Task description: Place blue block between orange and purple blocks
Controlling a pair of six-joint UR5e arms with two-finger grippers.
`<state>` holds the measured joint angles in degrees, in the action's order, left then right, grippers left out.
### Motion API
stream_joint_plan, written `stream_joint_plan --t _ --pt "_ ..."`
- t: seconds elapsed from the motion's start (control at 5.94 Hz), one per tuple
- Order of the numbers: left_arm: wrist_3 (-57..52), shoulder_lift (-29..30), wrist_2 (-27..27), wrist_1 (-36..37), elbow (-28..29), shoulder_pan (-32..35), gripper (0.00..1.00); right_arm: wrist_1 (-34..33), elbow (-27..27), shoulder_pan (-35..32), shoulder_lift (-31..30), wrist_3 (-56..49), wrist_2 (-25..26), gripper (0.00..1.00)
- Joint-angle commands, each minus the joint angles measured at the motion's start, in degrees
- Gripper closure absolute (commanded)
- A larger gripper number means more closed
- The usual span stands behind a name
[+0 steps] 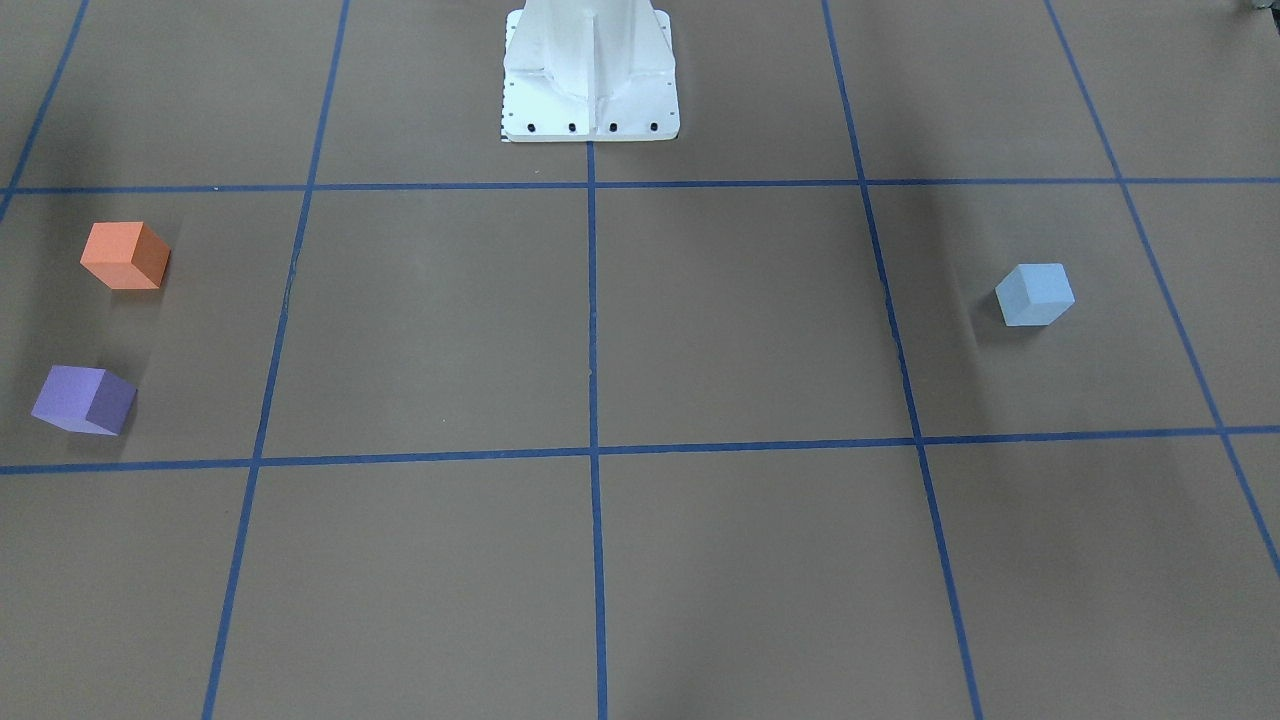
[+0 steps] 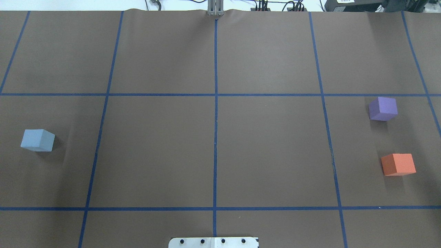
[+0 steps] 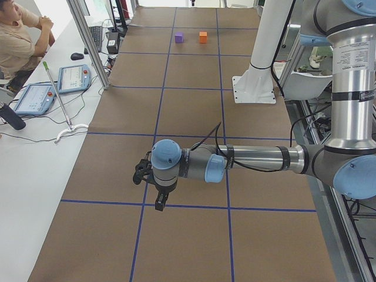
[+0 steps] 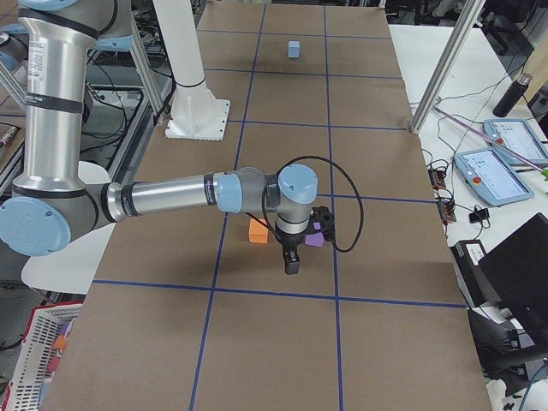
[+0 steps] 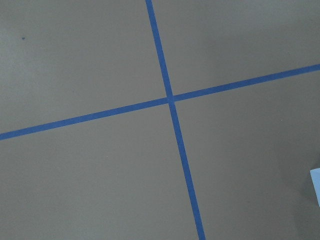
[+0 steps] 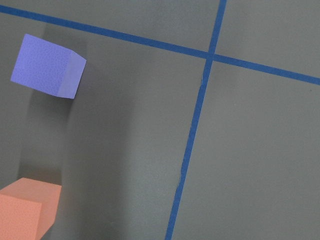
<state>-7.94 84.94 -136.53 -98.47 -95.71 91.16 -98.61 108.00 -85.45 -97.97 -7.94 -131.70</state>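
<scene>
The light blue block point(image 1: 1035, 293) sits alone on the brown table, at the left in the overhead view point(image 2: 37, 140); only its corner shows in the left wrist view point(image 5: 316, 186). The orange block point(image 2: 398, 164) and the purple block point(image 2: 382, 109) sit at the right with a gap between them, and both show in the right wrist view (orange point(image 6: 27, 207), purple point(image 6: 47, 66)). My left gripper point(image 3: 157, 198) and right gripper point(image 4: 293, 257) hang high above the table. They show only in the side views, so I cannot tell whether they are open or shut.
The white robot pedestal point(image 1: 590, 90) stands at the table's middle edge. Blue tape lines point(image 2: 215, 137) mark a grid on the brown paper. An operator point(image 3: 17, 41) sits beside tablets point(image 3: 71, 78) off the table's far side.
</scene>
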Motion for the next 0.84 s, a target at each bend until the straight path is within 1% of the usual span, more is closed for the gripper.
stream_joint_plan --t 0.0,0.17,0.34,0.5,0.67 --pt "0.3 0.3 -0.1 -7.1 0.4 -0.1 0.0 -0.1 0.1 0.0 1.2 -0.2 0.1 0.0" --pt "0.4 0.3 0.0 -12.0 0.6 -0.2 0.0 -0.1 0.3 -0.1 1.3 -0.2 0.0 0.0" --pt "0.4 0.4 -0.4 -16.8 0.6 -0.2 0.0 0.0 0.2 -0.1 1.3 0.3 -1.7 0.0" --pt "0.9 1.5 -0.5 -18.8 0.6 -1.2 0.0 0.0 0.2 -0.1 1.6 0.3 -4.2 0.0" --pt "8.0 2.8 -0.6 -19.0 0.6 -2.6 0.0 0.0 0.2 -0.1 2.3 0.4 -4.3 0.0"
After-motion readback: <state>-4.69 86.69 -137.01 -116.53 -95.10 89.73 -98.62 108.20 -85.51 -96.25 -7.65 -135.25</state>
